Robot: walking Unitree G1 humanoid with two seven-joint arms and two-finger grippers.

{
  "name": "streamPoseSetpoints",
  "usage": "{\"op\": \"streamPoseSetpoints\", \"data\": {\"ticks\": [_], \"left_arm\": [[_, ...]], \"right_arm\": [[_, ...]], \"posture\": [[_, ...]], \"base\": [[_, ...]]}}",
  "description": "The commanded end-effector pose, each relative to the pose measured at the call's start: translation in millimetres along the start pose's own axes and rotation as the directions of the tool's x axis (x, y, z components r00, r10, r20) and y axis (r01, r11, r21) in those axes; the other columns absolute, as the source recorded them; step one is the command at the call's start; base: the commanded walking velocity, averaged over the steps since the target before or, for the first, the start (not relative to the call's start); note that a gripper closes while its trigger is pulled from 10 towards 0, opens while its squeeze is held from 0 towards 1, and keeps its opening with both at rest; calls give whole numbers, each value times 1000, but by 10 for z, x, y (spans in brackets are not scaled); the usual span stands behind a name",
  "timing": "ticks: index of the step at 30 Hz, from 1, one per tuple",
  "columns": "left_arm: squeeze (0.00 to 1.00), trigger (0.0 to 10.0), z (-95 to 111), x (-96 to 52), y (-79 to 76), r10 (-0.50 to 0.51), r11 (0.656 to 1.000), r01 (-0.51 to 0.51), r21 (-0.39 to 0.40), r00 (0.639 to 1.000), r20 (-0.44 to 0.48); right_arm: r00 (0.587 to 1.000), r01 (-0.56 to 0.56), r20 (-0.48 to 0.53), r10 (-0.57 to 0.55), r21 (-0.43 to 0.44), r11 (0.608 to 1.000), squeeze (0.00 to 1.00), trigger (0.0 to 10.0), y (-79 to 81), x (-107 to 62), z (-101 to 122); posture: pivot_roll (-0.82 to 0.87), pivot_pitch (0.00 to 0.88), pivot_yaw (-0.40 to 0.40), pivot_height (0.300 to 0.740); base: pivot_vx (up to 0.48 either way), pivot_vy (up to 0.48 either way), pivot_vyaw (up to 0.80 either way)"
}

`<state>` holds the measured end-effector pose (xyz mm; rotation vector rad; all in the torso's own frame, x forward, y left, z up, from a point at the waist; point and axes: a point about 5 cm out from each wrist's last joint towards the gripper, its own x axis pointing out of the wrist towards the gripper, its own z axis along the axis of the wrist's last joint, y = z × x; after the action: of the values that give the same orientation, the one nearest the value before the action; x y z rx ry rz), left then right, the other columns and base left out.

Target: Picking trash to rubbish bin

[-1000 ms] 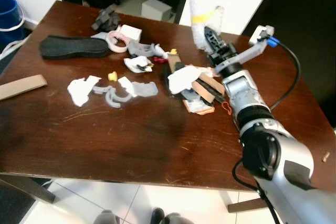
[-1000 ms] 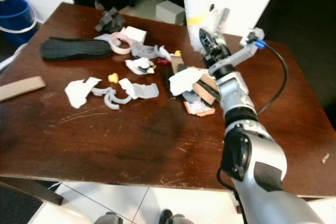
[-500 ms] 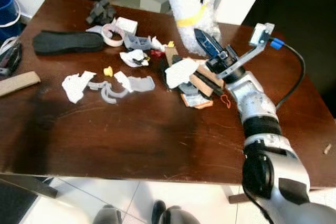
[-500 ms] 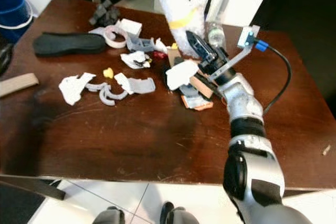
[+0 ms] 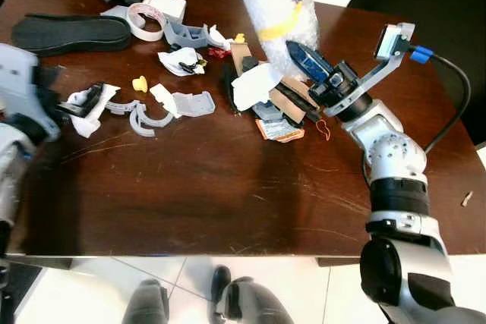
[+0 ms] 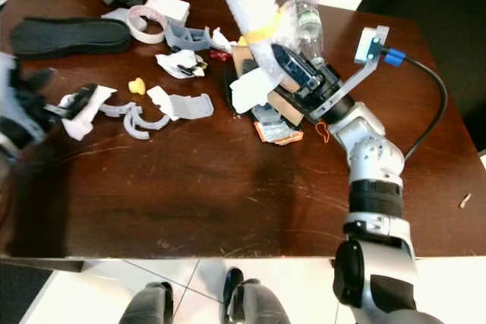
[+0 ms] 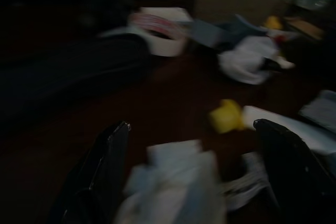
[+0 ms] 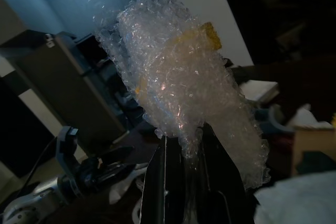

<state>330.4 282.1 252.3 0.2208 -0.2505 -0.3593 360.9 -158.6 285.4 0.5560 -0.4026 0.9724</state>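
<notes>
The dark wooden surface sits higher in view and more squarely under the head camera than a second ago, a shift of the whole view. On its far left side lies a long black shoe insole. The biggest piece of trash is the roll of bubble wrap, bound with a band of yellow tape. It is off the surface and tilted, its lower end pinched in the right gripper, whose jaws are clamped on it; the right wrist view shows the two black fingers closed tight on the wrap's bottom edge. A second ago the roll stood higher and farther back; it now hangs over the heap of cardboard and paper in the middle of the surface.

The left gripper, out of sight in the earliest frames, has come in from the left edge and sits at a crumpled white paper scrap. Its jaws stand apart, one finger on each side of the scrap in the blurred left wrist view.

Nearby lie grey curved plastic pieces, a small yellow cap and a roll of pale tape.
</notes>
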Motion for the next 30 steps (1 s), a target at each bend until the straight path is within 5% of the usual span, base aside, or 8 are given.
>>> {"op": "streamPoseSetpoints", "data": {"ticks": [1,8,16,30], "left_arm": [[0,10000,-105,81,-137,-35,999,35,-5,998,-56],[0,10000,-284,34,-164,11,998,3,65,974,-228],[0,10000,40,-86,63,170,980,-141,142,962,-213],[0,10000,240,-227,5,226,969,-192,154,941,-253]], "right_arm": [[999,34,-5,-34,-7,999,0,0,-19,-103,32],[996,80,-32,-81,-28,996,0,0,-26,-127,18],[994,110,-13,-110,-34,993,0,0,-44,-145,62],[994,112,-4,-112,-39,993,0,0,-46,-122,71]], "posture": [[57,400,-208,740],[63,387,-197,740],[90,368,-189,740],[98,345,-186,740]], "base": [[0,0,0],[0,0,0],[0,0,0],[0,0,0]]}}
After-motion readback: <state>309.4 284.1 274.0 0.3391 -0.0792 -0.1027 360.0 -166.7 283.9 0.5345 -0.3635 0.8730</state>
